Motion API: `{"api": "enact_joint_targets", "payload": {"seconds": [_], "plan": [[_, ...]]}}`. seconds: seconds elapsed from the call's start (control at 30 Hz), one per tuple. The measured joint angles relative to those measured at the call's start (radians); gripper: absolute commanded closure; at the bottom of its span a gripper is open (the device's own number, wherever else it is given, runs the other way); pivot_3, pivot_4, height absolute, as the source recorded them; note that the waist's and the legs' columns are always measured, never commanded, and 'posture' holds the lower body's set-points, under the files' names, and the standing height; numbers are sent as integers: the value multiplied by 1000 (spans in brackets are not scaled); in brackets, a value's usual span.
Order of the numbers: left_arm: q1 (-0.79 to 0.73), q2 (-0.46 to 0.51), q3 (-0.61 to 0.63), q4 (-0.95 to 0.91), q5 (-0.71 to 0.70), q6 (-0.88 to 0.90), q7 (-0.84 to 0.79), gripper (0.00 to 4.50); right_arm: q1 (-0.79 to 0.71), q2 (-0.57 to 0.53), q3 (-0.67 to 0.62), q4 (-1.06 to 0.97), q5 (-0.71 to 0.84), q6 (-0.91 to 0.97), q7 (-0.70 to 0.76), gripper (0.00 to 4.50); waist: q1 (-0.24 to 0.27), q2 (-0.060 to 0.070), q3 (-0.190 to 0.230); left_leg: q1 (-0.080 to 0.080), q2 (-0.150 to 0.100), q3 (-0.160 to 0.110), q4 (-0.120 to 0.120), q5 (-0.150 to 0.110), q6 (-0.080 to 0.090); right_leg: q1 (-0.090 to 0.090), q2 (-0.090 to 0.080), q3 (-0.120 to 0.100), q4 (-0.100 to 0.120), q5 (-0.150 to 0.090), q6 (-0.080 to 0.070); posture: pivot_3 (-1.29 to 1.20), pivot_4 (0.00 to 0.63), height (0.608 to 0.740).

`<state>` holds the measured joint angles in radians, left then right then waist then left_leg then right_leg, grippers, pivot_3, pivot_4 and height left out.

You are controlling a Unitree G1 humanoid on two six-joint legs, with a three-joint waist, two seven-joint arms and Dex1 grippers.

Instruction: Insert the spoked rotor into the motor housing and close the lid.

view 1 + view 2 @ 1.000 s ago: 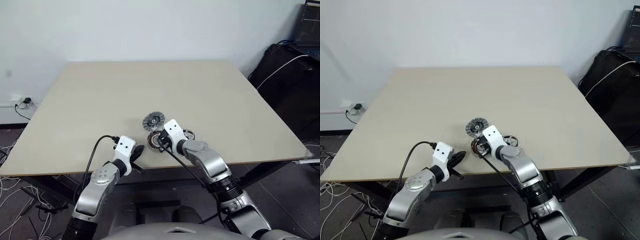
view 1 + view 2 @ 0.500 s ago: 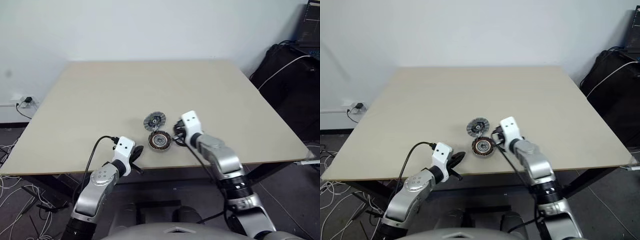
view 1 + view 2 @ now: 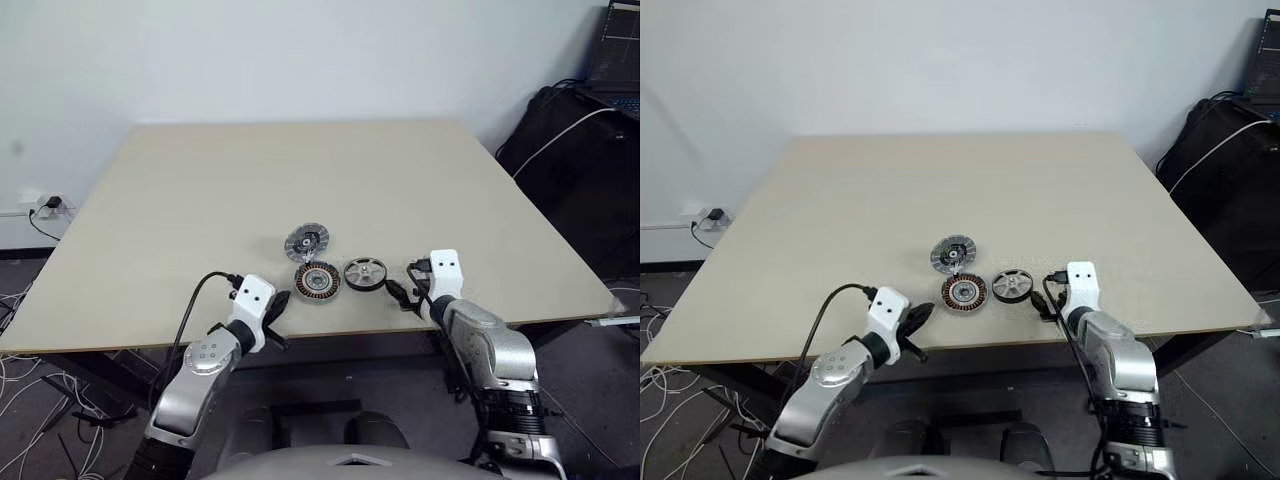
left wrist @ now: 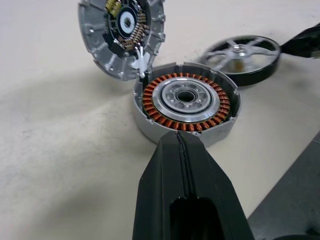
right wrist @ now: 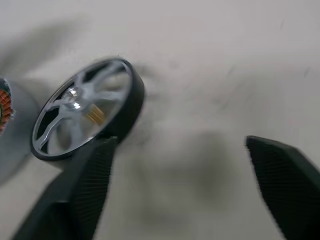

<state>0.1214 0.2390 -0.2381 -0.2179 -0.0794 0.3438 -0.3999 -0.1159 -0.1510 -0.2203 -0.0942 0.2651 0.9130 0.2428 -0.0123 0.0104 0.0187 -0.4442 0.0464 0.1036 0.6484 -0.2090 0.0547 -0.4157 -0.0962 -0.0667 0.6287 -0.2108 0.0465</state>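
Note:
The motor housing [image 3: 317, 282], a round puck ringed with copper windings, lies near the table's front edge. Just behind it is the lid [image 3: 306, 240], a grey ribbed disc that leans tilted against the housing [image 4: 186, 100] in the left wrist view. The spoked rotor [image 3: 365, 272] lies flat to the housing's right, close beside it. My left gripper [image 3: 280, 301] is shut and empty, its tip [image 4: 177, 137] right at the housing's near wall. To the right of the rotor [image 5: 85, 117], my right gripper [image 5: 182, 150] stands open, one finger [image 5: 85, 185] near the rim, holding nothing.
The tan table [image 3: 250, 180] stretches wide and bare behind the parts. Its front edge runs just under both grippers. A black bag [image 3: 580, 150] with a white cable stands off the table's right side. Cables and a wall socket [image 3: 48, 204] are at the left.
My right gripper swung right, away from the housing and past the rotor, rolled, and opened. The rotor now shows fully. The left gripper stayed put.

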Motion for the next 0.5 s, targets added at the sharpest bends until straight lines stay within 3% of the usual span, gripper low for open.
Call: {"api": "enact_joint_targets", "payload": {"seconds": [0.17, 0.5], "plan": [[0, 0, 0, 4, 0, -2, -4, 4500, -56, 111, -147, -1, 141, 139, -61, 16, -1, 2, 1, 0, 0, 0, 0, 0, 0, 0, 0, 0, 0, 0, 0, 0, 0, 740], [7, -1, 1, 4, -1, -2, -8, 4500, -113, 140, -240, 2, 251, 212, -127, 16, 0, 4, 0, 0, 0, 0, -1, 0, 0, -1, 0, 0, 0, 0, 0, 0, 0, 740]]}}
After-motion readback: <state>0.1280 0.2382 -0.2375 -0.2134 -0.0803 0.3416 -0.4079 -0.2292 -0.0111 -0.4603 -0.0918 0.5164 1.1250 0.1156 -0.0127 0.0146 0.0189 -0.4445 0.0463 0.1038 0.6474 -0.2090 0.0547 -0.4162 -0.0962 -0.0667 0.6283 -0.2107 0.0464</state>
